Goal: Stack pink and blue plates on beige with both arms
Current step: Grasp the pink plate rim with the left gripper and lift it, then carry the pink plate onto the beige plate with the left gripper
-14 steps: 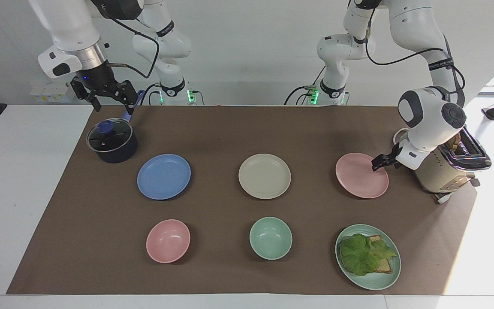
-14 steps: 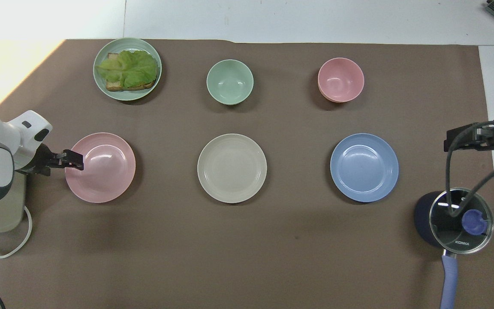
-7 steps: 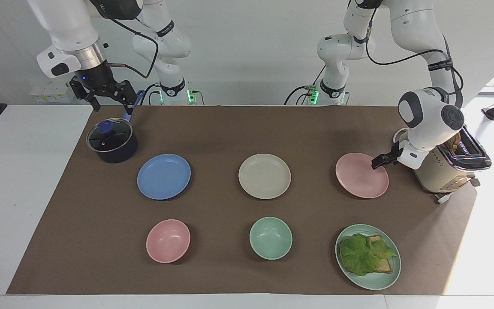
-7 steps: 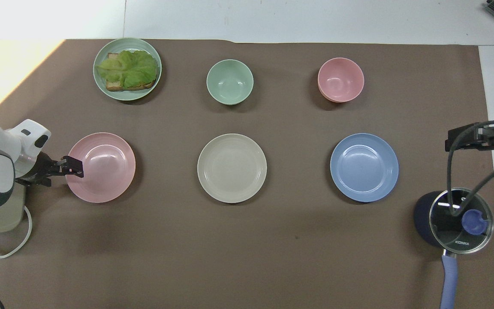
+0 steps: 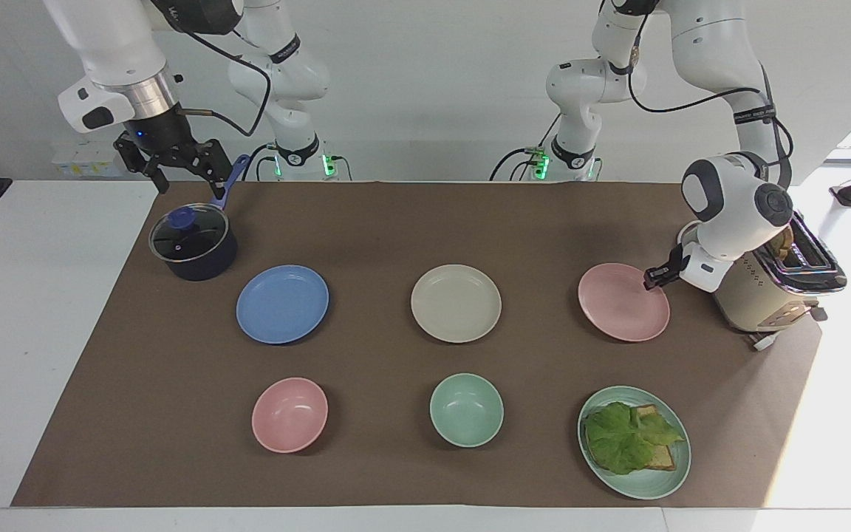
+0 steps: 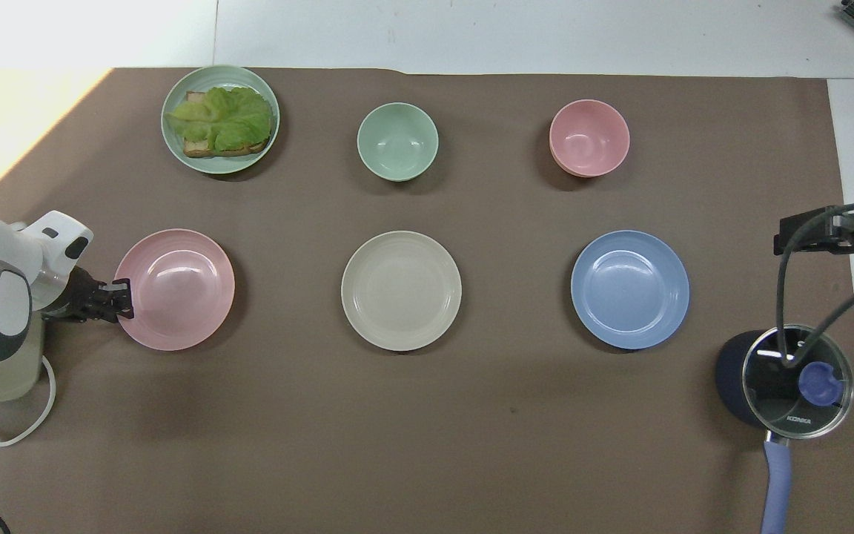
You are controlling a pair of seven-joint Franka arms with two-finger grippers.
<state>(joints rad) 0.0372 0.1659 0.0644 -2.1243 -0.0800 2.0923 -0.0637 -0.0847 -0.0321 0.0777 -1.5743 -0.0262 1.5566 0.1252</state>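
Left pincer (image 5: 652, 280) sits low at the rim of the pink plate (image 5: 623, 301), on the edge facing the toaster (image 5: 765, 292), its fingers closing on that rim; the plate lies flat on the brown mat (image 5: 396, 222) at the left arm's end of the bench (image 5: 19, 310). Right pincer (image 5: 178, 166) hangs with its fingers spread, up in the air near the dark lidded pot (image 5: 193, 247) at the right arm's end of the bench. Blue plate (image 5: 282, 304) lies flat on the mat just beside the pot, slightly farther from the robots. Beige plate (image 5: 456, 303) lies flat between the blue and pink plates, apart from both, with nothing on it. Farther from the robots stand a pink bowl (image 5: 289, 414), a green bowl (image 5: 466, 409) and a pale green plate (image 5: 634, 442) carrying lettuce and bread.
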